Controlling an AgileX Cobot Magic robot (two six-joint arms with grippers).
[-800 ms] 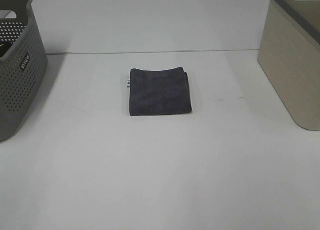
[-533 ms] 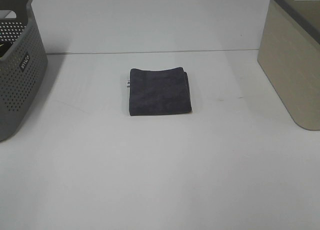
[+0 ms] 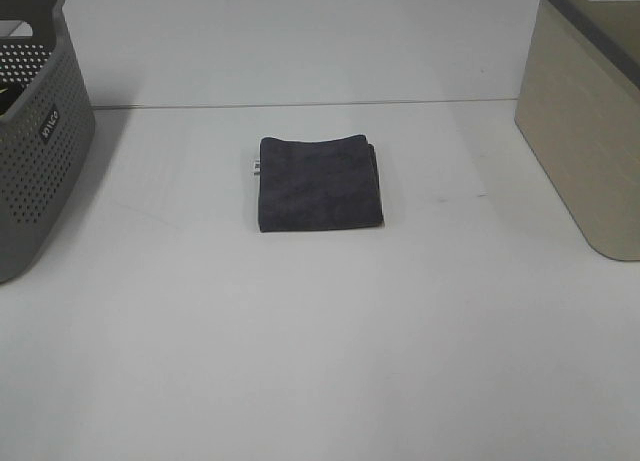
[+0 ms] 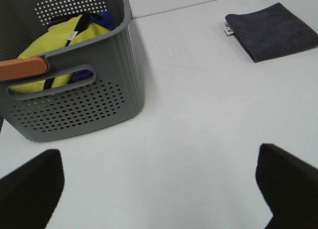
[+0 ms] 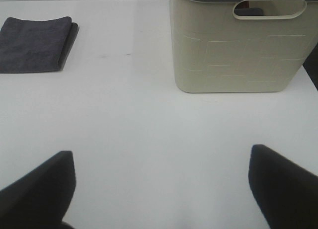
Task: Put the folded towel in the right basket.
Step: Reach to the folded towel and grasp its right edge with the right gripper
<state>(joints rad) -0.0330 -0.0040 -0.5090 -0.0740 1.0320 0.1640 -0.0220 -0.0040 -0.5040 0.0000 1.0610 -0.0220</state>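
Note:
A folded dark grey towel lies flat on the white table, a little behind its middle. It also shows in the left wrist view and the right wrist view. The beige right basket stands at the right edge and shows in the right wrist view. Neither arm shows in the high view. My left gripper is open, its fingers wide apart over bare table near the left basket. My right gripper is open over bare table in front of the beige basket, far from the towel.
A grey perforated basket stands at the left edge. In the left wrist view it holds yellow and blue cloth. The table's back edge runs as a line behind the towel.

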